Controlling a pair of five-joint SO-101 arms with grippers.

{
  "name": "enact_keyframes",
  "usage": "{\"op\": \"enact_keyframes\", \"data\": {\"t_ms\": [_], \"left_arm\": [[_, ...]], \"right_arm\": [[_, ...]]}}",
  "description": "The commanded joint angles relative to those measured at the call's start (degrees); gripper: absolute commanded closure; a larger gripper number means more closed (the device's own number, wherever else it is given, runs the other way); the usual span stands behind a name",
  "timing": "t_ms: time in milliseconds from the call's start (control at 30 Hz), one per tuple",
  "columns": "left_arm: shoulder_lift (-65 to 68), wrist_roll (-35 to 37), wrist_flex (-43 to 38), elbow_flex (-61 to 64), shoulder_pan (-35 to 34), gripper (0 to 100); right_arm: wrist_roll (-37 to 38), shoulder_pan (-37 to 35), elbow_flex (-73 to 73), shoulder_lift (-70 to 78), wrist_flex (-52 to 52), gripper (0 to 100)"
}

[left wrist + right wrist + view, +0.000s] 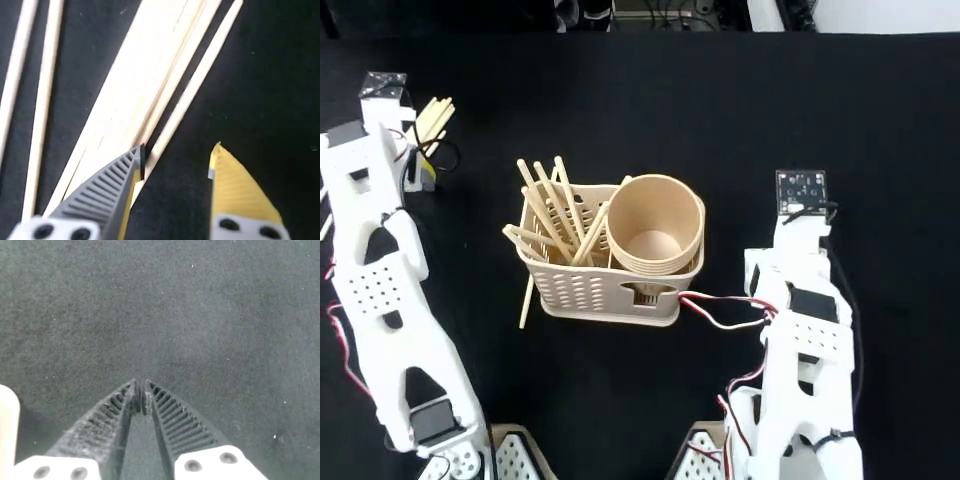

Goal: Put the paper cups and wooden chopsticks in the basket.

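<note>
A beige slotted basket (582,293) stands mid-table holding stacked paper cups (655,225) on one side and several wooden chopsticks (552,205) leaning on the other. One chopstick (526,302) rests on the cloth against the basket's left wall. At the far left, a bundle of loose chopsticks (432,120) lies on the black cloth; my left gripper (176,160) hovers open just over that bundle (145,85), one finger above the sticks, the other over bare cloth. My right gripper (141,392) is shut and empty above the cloth, right of the basket.
The black cloth (720,110) covers the whole table. A red and white cable (720,310) runs from the right arm toward the basket's base. A pale basket edge (7,425) shows beside the right gripper.
</note>
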Motion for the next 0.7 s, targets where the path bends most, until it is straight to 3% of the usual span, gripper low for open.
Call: {"op": "enact_keyframes", "data": {"t_ms": [0, 133, 267, 500, 667], "left_arm": [[4.57, -0.53, 4.04, -5.58, -0.22, 78], [9.32, -0.7, 11.16, -12.79, -0.13, 82], [13.19, -0.7, 15.03, -19.3, -0.22, 97], [15.65, 0.53, 27.43, -31.6, 1.36, 97], [15.21, 11.25, 27.16, -32.04, 1.98, 97]], "right_arm": [[0.35, -0.26, -0.13, -0.22, -1.05, 97.4], [0.35, -0.26, -0.13, -0.22, -1.05, 97.4], [0.35, -0.26, -0.13, -0.22, -1.05, 97.4], [0.18, -0.62, -0.13, -0.22, -0.62, 97.4], [0.0, -0.7, -0.04, 0.04, -0.53, 97.4]]}}
